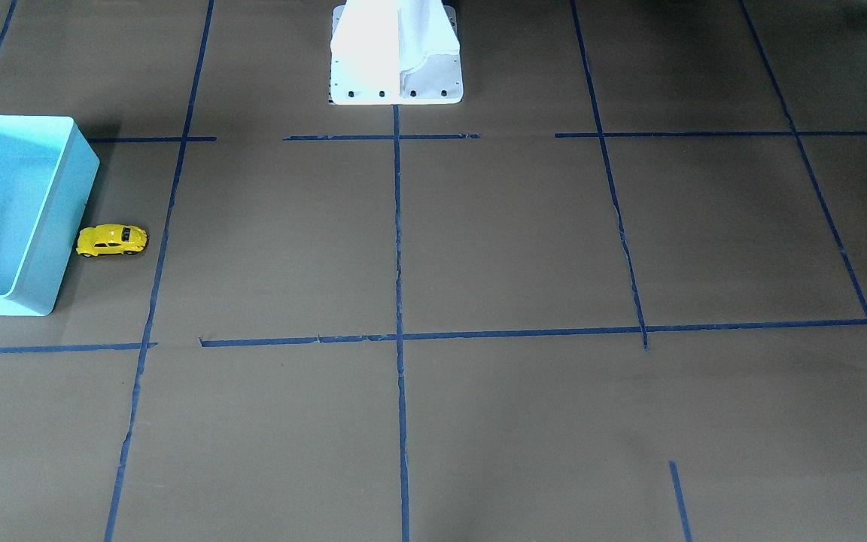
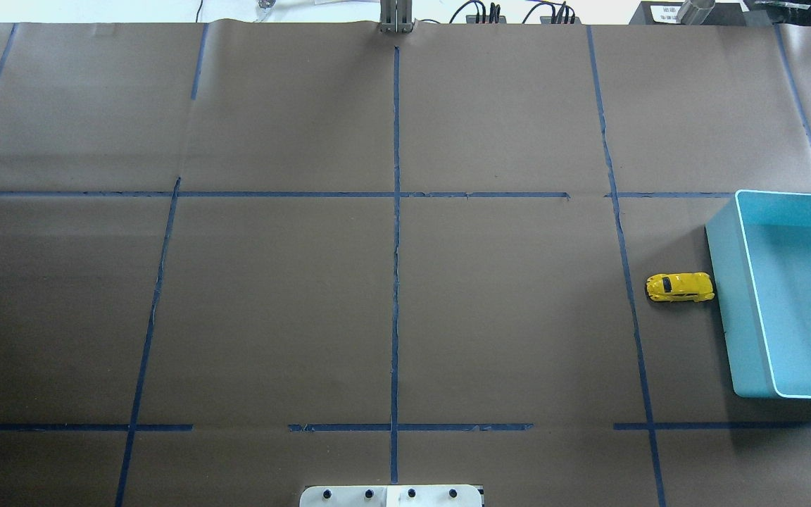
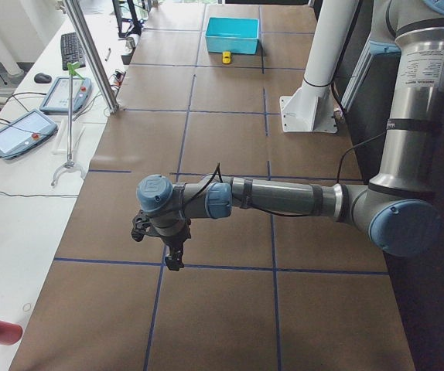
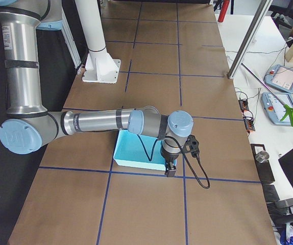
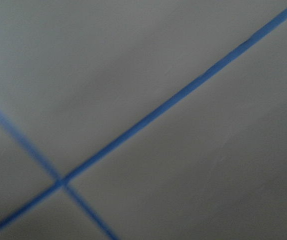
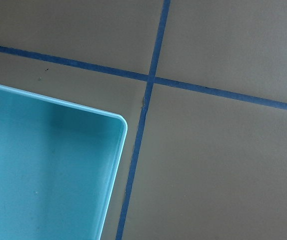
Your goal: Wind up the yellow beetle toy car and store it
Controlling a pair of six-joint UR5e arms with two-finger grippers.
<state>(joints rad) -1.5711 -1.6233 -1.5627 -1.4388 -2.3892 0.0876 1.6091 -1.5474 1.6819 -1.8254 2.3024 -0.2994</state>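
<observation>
The yellow beetle toy car (image 1: 111, 240) (image 2: 680, 286) (image 3: 226, 56) stands on its wheels on the brown table, one end close against the outer wall of the light blue bin (image 1: 65, 211) (image 2: 726, 296) (image 4: 136, 153). The bin has nothing in it. My left gripper (image 3: 174, 259) hangs over the table's far left end, a long way from the car. My right gripper (image 4: 170, 170) hovers beyond the bin's outer corner (image 6: 116, 122). Both grippers show only in the side views, so I cannot tell whether they are open or shut.
Blue tape lines (image 2: 395, 246) divide the brown table into squares. The white robot pedestal (image 1: 396, 53) (image 3: 309, 112) stands at the robot's edge. A metal pole (image 3: 90, 54) and tablets (image 3: 21, 131) (image 4: 284, 79) stand on the white side table.
</observation>
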